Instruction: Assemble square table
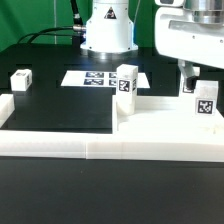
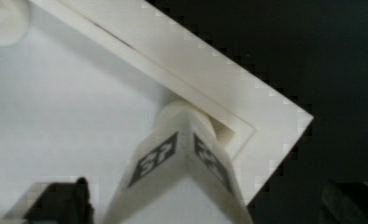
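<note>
The square table's thick white slab (image 1: 165, 118) lies at the exterior view's right, against the low white wall. Three tagged white legs stand upright on it: one (image 1: 126, 83) at its far left corner, one farther back at the right and one (image 1: 205, 100) at its right corner. My gripper (image 1: 196, 80) hangs just above that right leg. In the wrist view this leg (image 2: 181, 160) rises from the slab's corner (image 2: 92, 110) between my two dark fingers (image 2: 58, 203). The gripper (image 2: 202, 208) is open, with gaps on both sides of the leg. Another leg (image 1: 21, 80) lies loose at the left.
The marker board (image 1: 95, 77) lies flat in front of the robot's base (image 1: 107, 30). A long low white border wall (image 1: 100, 148) runs along the front and turns back at the left (image 1: 6, 108). Black table surface spreads between them.
</note>
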